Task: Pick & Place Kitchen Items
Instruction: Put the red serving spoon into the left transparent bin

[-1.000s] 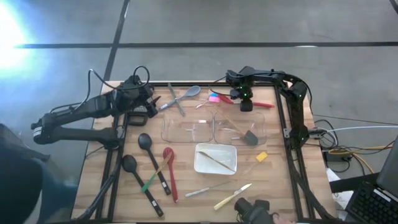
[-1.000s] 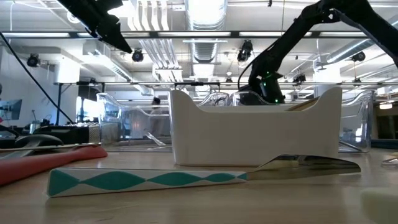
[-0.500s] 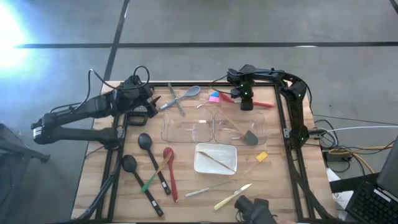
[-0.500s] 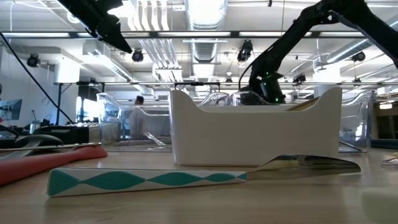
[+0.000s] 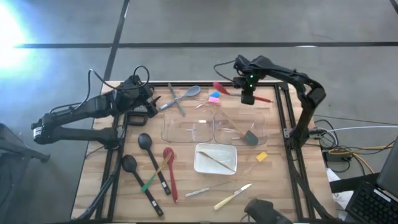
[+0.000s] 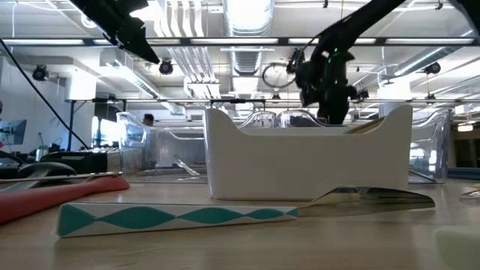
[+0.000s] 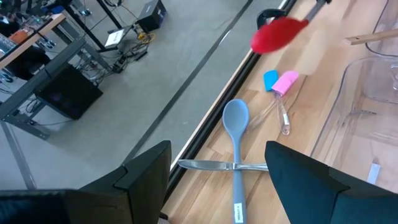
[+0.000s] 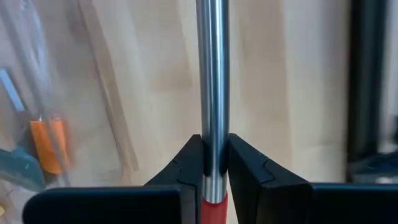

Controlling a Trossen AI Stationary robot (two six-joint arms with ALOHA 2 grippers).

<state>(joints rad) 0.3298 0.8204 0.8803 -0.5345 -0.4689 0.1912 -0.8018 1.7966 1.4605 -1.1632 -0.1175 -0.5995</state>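
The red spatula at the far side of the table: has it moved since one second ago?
Yes. The right gripper, shut on the red spatula, has lifted it; its head now lies at the table's far rail, past the pink spatula.

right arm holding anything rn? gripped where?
Yes. The right gripper is shut on the red utensil, clamped on its metal shaft next to the red handle, lifted off the table. The left gripper is open and holds nothing.
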